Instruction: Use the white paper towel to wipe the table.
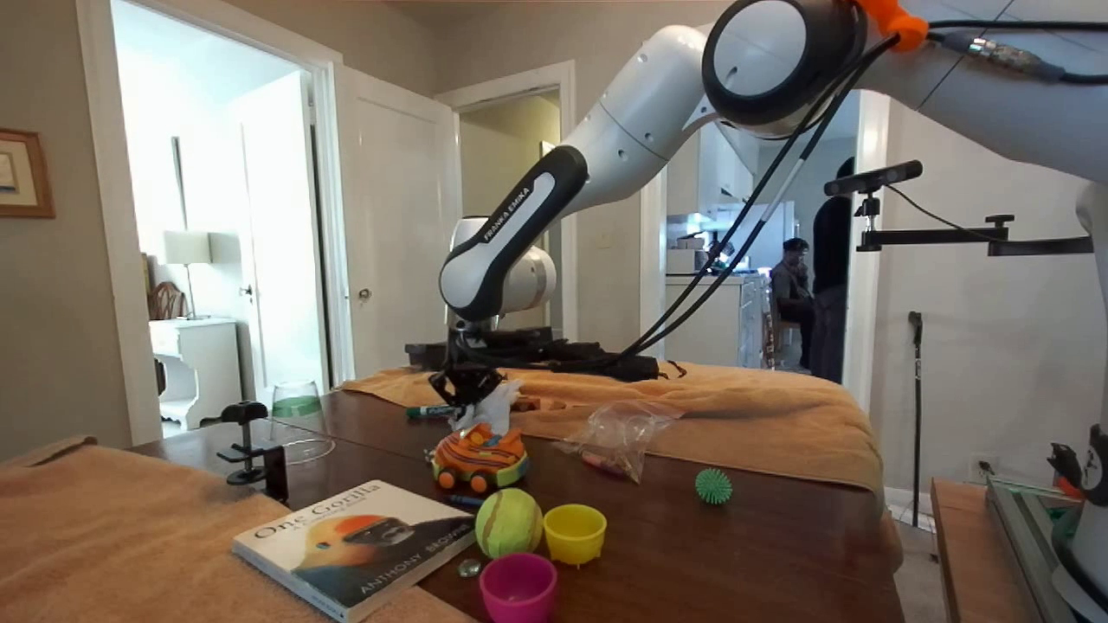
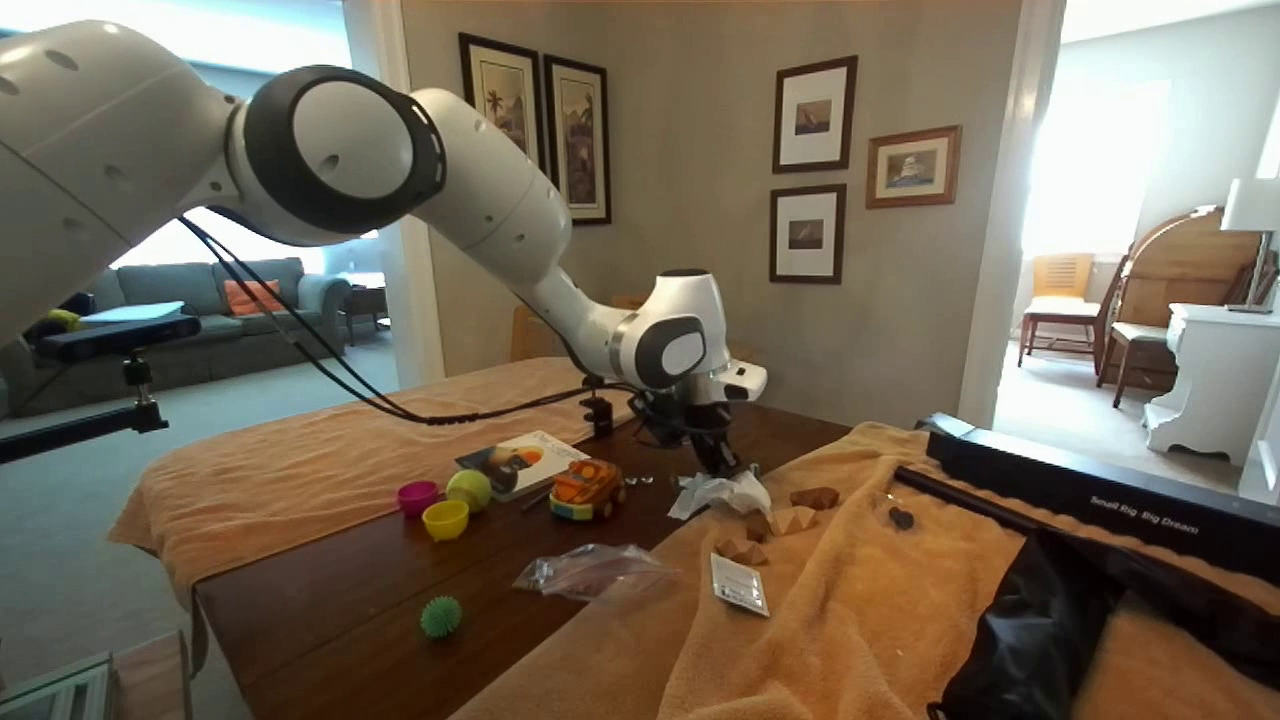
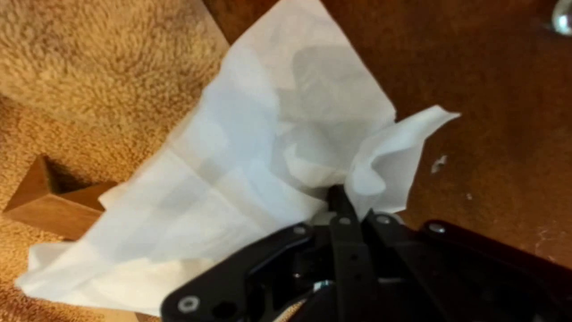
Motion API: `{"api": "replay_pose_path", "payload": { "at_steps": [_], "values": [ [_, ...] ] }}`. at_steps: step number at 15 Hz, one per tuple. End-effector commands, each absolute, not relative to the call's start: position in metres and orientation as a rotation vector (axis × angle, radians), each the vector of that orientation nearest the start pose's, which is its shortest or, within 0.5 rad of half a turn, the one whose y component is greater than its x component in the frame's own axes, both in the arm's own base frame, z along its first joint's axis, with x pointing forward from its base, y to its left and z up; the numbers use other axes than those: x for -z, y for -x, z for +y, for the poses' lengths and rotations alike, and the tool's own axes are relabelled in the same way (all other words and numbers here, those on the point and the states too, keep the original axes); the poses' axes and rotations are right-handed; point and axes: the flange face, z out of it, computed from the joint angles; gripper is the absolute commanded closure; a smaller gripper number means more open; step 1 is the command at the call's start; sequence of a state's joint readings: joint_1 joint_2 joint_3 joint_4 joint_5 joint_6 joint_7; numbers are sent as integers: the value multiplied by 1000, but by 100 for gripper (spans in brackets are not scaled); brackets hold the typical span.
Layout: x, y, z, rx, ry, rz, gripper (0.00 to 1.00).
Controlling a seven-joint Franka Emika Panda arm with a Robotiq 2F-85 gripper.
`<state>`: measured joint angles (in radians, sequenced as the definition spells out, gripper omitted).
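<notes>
White paper towel [image 3: 223, 179] in my grip, folks! My gripper [image 3: 353, 212] is closed down tight, black fingers close together with a crumpled fold of paper pinched between them and a small flap sticking out on the bare-wood side. The rest fans wide, straddling the border: one part over the dark glossy table [image 2: 330, 620], the other over the tan cloth [image 2: 830, 580], where its far end overlaps a small wooden piece [image 3: 58, 210]. Are my fingertips pressing the wood? The paper hides that; I cannot tell. Pale specks [image 3: 439, 164] dot the tabletop just beside the sheet.

And it's busy around me! In both exterior views an orange toy car [image 1: 479, 459] stands near the towel. A clear plastic bag [image 2: 595, 572] slumps at the cloth's edge, a green spiky ball [image 2: 440, 617] beyond it on bare wood. Over there, a tennis ball [image 1: 508, 523] sits just beside a yellow cup [image 1: 575, 534], a pink cup [image 1: 518, 588] near both, and a book [image 1: 355, 549] lies flat, partly on a second cloth [image 1: 104, 536]. Close to my gripper in an exterior view: a green marker [image 1: 430, 412]!
</notes>
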<state>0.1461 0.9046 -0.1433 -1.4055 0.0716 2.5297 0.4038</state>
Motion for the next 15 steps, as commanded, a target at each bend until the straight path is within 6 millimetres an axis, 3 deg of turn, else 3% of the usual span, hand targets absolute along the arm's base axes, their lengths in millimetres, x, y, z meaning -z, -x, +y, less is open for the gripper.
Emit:
{"api": "replay_pose_path", "payload": {
  "at_steps": [1, 6, 8, 13, 15],
  "values": [
    [-162, -745, 48, 227, 3063, 596, 100],
    [-157, -749, 96, 221, 3028, 494, 100],
    [-157, -748, 107, 231, 3017, 470, 100],
    [-173, -731, 100, 263, 3060, 491, 100],
    [-182, -714, 92, 231, 3095, 527, 100]
  ]
}}
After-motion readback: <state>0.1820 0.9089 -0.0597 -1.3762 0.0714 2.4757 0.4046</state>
